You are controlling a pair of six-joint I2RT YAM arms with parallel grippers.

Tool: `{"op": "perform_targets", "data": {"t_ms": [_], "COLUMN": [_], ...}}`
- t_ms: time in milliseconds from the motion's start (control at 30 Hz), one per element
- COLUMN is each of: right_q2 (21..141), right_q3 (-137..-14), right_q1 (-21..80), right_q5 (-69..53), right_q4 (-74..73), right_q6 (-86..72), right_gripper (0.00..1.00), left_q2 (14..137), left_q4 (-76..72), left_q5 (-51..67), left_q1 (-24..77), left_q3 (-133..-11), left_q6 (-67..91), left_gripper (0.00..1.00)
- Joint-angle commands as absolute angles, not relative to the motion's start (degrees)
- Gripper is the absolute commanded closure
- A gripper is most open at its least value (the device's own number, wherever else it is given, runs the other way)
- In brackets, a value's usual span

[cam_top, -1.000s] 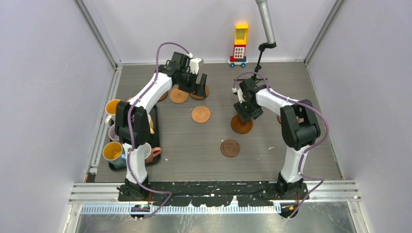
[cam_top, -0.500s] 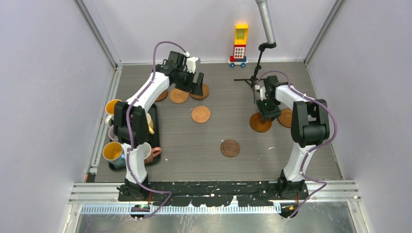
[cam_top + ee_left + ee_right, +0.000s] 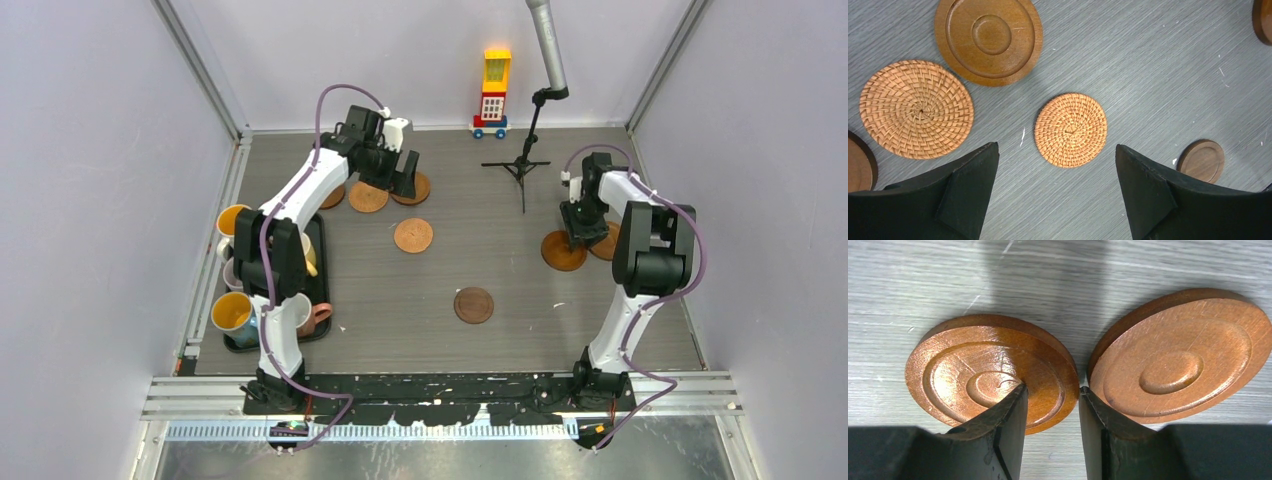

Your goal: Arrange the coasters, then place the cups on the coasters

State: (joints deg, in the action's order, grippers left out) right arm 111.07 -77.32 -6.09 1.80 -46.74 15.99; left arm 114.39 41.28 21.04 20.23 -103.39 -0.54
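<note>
Wooden coaster (image 3: 948, 365) edge sits in the down-pointing right tool (image 3: 1050, 388), elbow raised.

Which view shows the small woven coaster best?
Left wrist: the small woven coaster lies whole at mid-frame, close up, with its weave sharp. Top external shows it only as a small orange disc in the middle of the table. Right wrist does not show it.

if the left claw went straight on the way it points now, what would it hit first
Probably the small woven coaster, centred under the open left claw in its wrist view, with nothing in between. Depth is unclear, so it could touch the bare table beside it instead.
</note>
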Motion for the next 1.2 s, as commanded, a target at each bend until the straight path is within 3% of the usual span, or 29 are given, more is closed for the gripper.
{"op": "perform_targets", "data": {"t_ms": [0, 633, 967, 1167], "right_q2": [113.3, 119.9, 117.8, 116.0], "right_q3": [-79.6, -89.8, -86.7, -87.8], "right_q1": [-7.8, -4.6, -5.0, -5.0], "right_q5": [3.1, 1.0, 2.1, 0.8], "right_q4": [-45.7, -46.3, -47.2, -48.9], "right_q6": [17.4, 12.9, 15.0, 13.4], "right_gripper": [0.56, 0.59, 0.59, 0.49], "left_q2": [114.7, 128.0, 138.2, 144.3], "left_q4": [42.3, 46.3, 46.9, 45.9], "left_q5": [20.0, 14.5, 12.1, 14.8], "left_q1": [19.5, 15.6, 15.1, 15.2], "left_q3": [-104.0, -118.8, -131.5, -138.3], "left_q6": [-1.9, -3.6, -5.4, -2.9], "left_gripper": [0.12, 0.12, 0.12, 0.15]}}
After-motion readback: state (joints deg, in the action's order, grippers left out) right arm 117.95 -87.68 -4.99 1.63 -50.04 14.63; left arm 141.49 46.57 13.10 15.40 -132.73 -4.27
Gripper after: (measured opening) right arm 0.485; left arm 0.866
